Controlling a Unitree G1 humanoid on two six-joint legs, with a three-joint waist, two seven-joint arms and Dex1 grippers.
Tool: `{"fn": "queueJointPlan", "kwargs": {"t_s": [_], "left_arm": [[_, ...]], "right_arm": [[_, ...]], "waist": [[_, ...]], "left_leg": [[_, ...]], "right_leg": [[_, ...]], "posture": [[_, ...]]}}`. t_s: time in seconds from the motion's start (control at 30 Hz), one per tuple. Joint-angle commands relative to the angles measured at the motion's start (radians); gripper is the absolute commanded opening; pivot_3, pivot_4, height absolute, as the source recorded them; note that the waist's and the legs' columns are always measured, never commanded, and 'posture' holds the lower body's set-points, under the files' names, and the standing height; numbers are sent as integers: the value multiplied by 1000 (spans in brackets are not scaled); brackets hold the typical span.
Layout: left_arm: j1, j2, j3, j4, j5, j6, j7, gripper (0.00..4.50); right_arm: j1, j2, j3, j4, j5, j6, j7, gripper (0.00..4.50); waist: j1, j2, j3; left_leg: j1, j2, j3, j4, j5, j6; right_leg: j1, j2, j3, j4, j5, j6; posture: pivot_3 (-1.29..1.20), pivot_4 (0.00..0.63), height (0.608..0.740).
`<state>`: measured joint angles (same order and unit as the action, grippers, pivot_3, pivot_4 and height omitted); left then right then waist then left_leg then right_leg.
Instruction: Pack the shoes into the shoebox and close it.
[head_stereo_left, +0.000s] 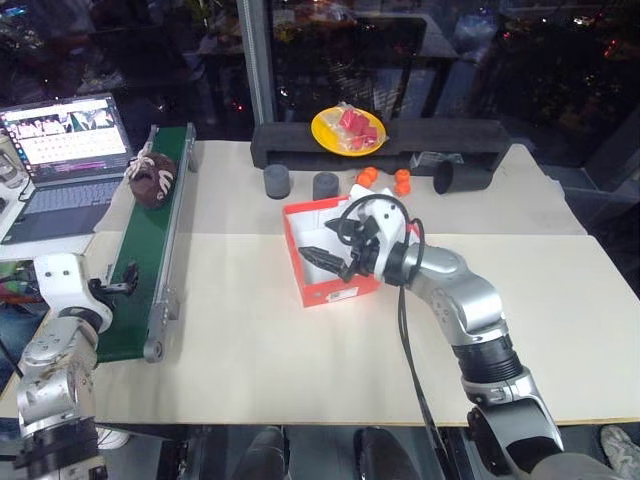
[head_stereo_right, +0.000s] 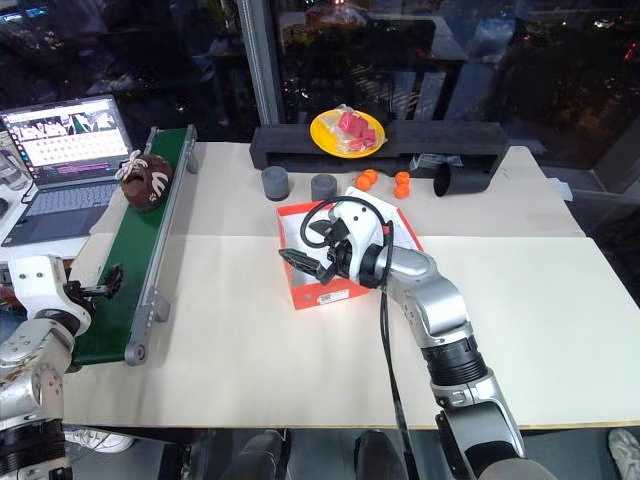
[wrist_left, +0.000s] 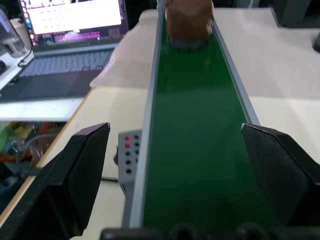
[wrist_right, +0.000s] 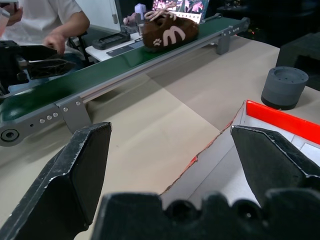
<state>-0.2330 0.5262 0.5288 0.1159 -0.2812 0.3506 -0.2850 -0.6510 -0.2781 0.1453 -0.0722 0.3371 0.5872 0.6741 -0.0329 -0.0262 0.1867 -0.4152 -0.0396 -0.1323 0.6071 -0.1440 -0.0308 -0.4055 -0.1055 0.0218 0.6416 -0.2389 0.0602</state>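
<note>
Shoebox (head_stereo_left: 330, 262) open mid-bench (head_stereo_left: 250, 350), empty. 1 shoe (head_stereo_left: 153, 177) at far end of green conveyor (head_stereo_left: 150, 260). Left hand (head_stereo_left: 118, 282) spread at near end, likely waiting to catch it. Right hand (head_stereo_left: 335, 258) spread over box, holding nothing.

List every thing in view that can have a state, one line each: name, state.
shoebox: open, white inside showing.
shoe: on the green conveyor belt, not packed.
left gripper: open, over the belt's near end.
right gripper: open, at the shoebox, holding nothing.
laptop: open, screen lit.
</note>
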Motion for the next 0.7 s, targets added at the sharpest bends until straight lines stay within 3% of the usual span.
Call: {"fn": "queueJointPlan", "kwargs": {"t_s": [0.03, 0.37, 0.6, 0.7], "left_arm": [[-77, 49, -2, 109, -2, -55, -26, 4500], [-247, 86, -92, 387, 40, -163, -62, 4500], [-287, 77, -99, 516, 29, -156, -70, 4500], [-300, 54, -97, 539, 7, -140, -86, 3737]], "right_arm": [[-3, -4, -31, -63, 20, -9, -4, 4475], [14, -24, -58, -113, 19, 7, -42, 4475], [30, -67, -74, -140, 9, 25, -56, 4475], [31, -81, -86, -154, 10, 35, -71, 4500]], "waist": [[-1, 0, 0], [-9, 0, 0], [-11, 0, 0], [-10, 0, 0]], "left_leg": [[0, 0, 0, 0, 0, 0], [0, 0, 0, -1, 0, -1], [0, 0, 0, -1, 0, -1], [0, 0, 0, -1, 0, -1]], "right_leg": [[0, 0, 0, 0, 0, 0], [-1, 0, 0, 1, 1, -1], [-1, 0, 0, 1, 1, -1], [-1, 0, 0, 1, 1, -1]], "posture": [[0, 150, 740], [0, 150, 740], [0, 150, 740], [0, 150, 740]]}}
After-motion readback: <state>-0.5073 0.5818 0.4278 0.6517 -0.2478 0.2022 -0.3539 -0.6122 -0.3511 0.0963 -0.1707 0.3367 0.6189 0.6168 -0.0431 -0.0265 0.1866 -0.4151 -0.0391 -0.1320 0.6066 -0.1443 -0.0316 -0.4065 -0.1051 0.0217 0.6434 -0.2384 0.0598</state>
